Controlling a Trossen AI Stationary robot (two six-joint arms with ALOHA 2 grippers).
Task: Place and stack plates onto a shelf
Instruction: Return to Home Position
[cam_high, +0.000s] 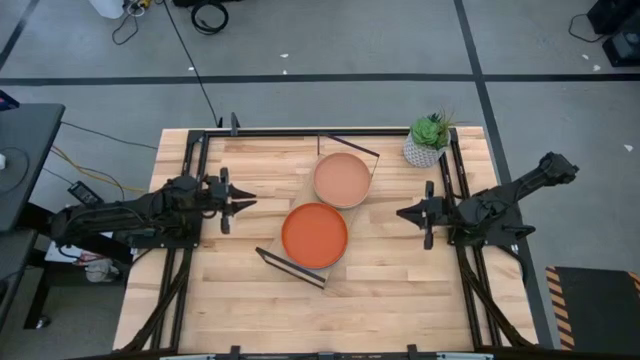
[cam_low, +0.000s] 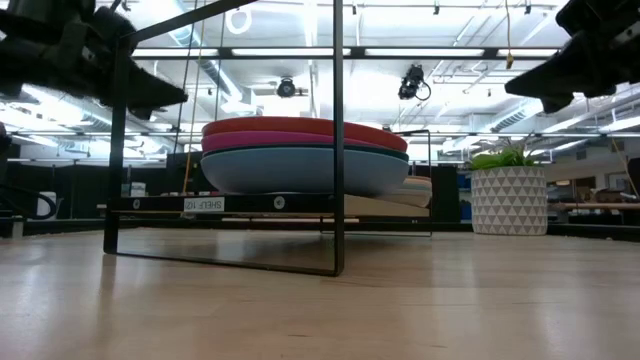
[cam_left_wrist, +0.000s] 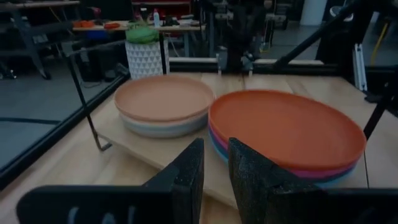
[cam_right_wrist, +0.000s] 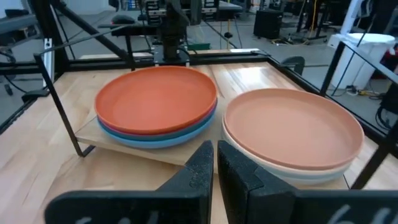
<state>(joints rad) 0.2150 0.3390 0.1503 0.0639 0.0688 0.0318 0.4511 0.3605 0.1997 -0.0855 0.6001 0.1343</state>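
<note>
We saw the large slatted light wooden table (cam_high: 400, 300) carrying everything, with the dark left arm (cam_high: 130, 212) along one side and the dark right arm (cam_high: 510, 195) along the other. Their jaws pointed at each other across the middle.

Between the two sets of jaws stood the light wooden rectangular shelf on thin black metal legs (cam_left_wrist: 137, 149). It sat ahead of both and touched neither. Every plate we could find rested on it in two stacks side by side.

The stack topped by a flat round orange plate (cam_high: 314, 235) lay somewhat nearer the left jaws. Magenta, teal and light blue rims showed beneath it. The stack topped by a flat round tan plate (cam_high: 344, 179) lay nearer the right jaws, over paler cream plates. We could not count its layers.

The small white patterned pot with a green plant (cam_high: 425, 148) stood off the shelf, beyond the right jaws.

The left jaws were drawn nearly together with a thin slit between them and held nothing. The right jaws were all but touching, also empty.

We judged the stacking complete, since no plate lay loose on the table. Only settling the arms at rest seemed left.
</note>
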